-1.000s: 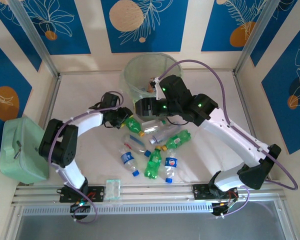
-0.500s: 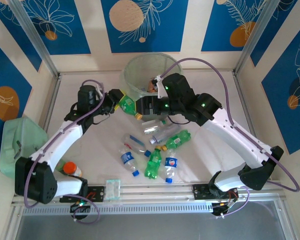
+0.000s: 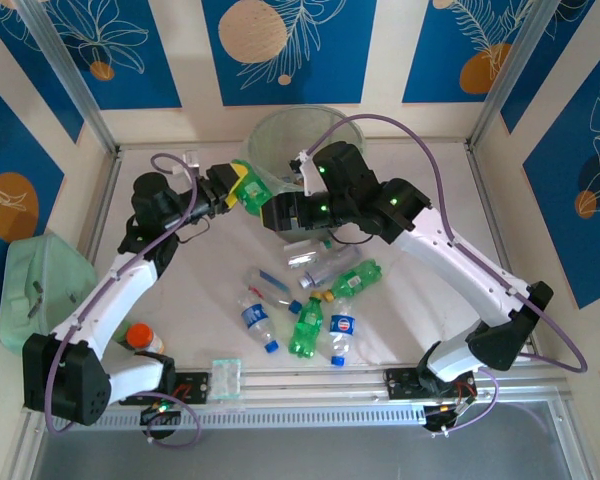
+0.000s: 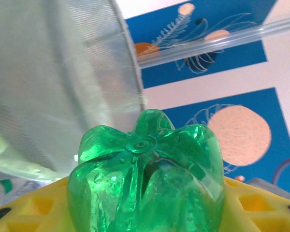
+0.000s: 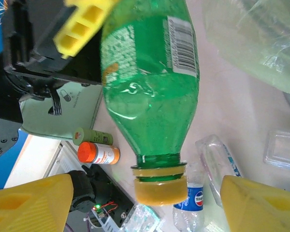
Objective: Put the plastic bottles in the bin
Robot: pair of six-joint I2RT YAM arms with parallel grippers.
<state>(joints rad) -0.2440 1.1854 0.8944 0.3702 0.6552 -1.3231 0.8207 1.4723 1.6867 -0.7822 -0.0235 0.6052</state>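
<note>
Left gripper (image 3: 242, 186) pinches the green bottle (image 3: 255, 192) at upper centre of the top view, beside the bin's (image 3: 280, 125) left rim. Its long axis runs diagonally, cap pointing lower right. Right gripper (image 3: 272, 214) is spread by the cap.

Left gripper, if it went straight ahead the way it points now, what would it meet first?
Probably the side wall of the bin. The left gripper holds a green bottle cap-first, so the cap would touch first; depth is unclear.
</note>
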